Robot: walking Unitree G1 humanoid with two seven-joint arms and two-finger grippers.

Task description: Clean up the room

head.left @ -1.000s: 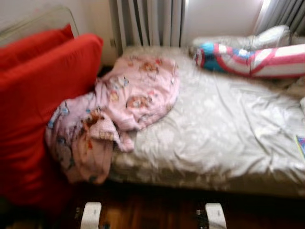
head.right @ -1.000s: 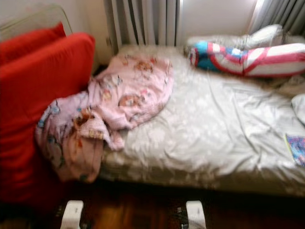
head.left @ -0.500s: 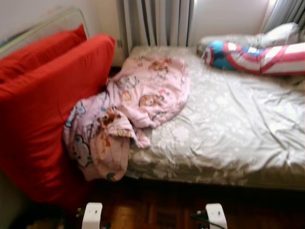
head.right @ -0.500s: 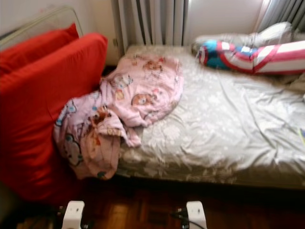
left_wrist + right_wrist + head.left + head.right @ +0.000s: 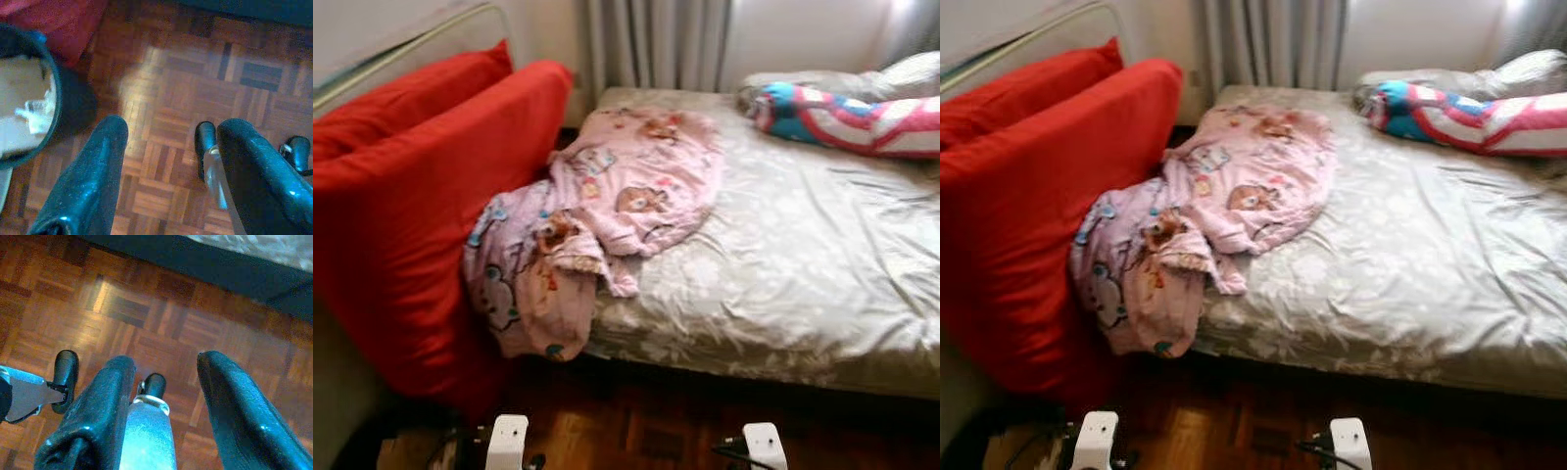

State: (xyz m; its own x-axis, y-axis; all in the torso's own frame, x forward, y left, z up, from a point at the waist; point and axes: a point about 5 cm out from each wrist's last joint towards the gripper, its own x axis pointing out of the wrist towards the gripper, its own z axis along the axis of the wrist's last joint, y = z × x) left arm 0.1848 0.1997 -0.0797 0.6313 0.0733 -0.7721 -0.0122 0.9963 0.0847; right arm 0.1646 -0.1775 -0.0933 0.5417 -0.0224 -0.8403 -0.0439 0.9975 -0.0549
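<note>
The head views are reading soft, blurring the cartoon prints on the pink blanket (image 5: 607, 206) past telling, and its lower end is hanging over the bed (image 5: 822, 255) edge, hiding that corner of the mattress. The striped bolster (image 5: 862, 117) and the 2 red cushions (image 5: 421, 215) are running off the picture's edges. In the left wrist view, a dark-rimmed bin (image 5: 29, 93) is sitting half cut off, its pale contents too blurred to name.

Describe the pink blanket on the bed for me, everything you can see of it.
The blanket is pale pink, soft-looking cloth printed with small cartoon figures. It lies crumpled and unfolded on the left part of the bed, toward the curtain side. Its near end spills over the bed's edge and hangs toward the floor, bunched against the red cushion. Nothing lies on it.
</note>
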